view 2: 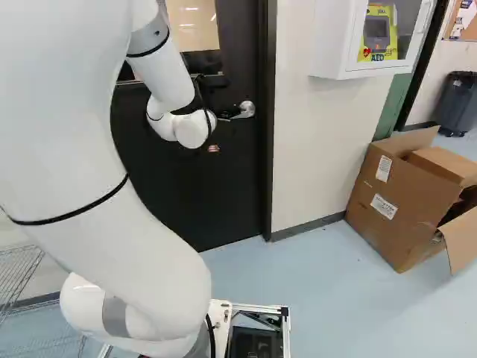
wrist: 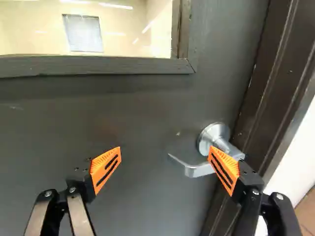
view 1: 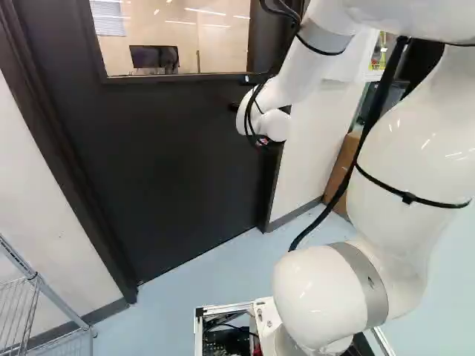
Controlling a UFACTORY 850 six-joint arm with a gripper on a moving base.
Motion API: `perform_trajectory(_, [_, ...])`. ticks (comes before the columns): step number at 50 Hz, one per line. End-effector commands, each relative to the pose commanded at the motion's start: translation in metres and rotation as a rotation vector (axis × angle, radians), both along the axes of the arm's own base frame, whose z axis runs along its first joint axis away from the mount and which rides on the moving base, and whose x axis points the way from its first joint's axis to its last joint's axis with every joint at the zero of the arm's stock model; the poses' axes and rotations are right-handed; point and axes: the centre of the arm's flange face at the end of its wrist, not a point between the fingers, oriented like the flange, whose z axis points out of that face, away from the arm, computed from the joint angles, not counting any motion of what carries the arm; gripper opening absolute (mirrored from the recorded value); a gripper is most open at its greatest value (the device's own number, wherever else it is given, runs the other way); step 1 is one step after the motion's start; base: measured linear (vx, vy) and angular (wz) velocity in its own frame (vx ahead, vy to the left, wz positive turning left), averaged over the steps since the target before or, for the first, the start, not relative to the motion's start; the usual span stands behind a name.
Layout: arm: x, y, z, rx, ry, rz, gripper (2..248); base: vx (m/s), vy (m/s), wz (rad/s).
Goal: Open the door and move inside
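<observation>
- Silvery metal, the lever handle [wrist: 199,170] sits near the dark door's [wrist: 147,113] side edge, below the window's [wrist: 93,66] lower corner; it has a round plate and a bent bar.
- The door, closed in its dark frame [wrist: 268,98], stands ahead of the arm [view 2: 168,82].
- The gripper [view 2: 229,113] is released, its 2 fingers spread wide. In the wrist view, 1 orange pad [wrist: 224,169] overlaps the handle, whose free end reaches into the gap; I can't tell whether they touch.
- The right base view shows the handle's round plate just beside the gripper; in the left base view the wrist mostly hides that spot.
- Only the left base view shows a monitor [view 1: 154,57] through the glass and the door's far lower corner, with a wire rack [view 1: 33,297] near it.
- Only the right base view shows the cardboard box's [view 2: 395,209] open flaps and a dark bin [view 2: 456,104].
</observation>
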Motion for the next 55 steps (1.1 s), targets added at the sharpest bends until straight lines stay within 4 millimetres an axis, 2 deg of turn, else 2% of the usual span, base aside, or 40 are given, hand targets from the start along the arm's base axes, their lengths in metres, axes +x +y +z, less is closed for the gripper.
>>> perform_trajectory(13, [0.018, 0.007, 0.009, 0.000, -0.005, 0.013, 247, 0.000, 0.000, 0.000])
perform_trajectory(25, [0.020, 0.008, 0.000, -0.001, 0.013, 0.014, 247, 0.000, 0.000, 0.000])
perform_trajectory(37, [0.013, 0.008, -0.012, -0.002, 0.039, 0.015, 247, 0.000, 0.000, 0.000])
perform_trajectory(48, [-0.004, 0.006, -0.023, -0.004, 0.066, 0.013, 247, 0.000, 0.000, 0.000])
perform_trajectory(55, [-0.008, 0.005, -0.031, -0.005, 0.082, 0.012, 247, 0.000, 0.000, 0.000])
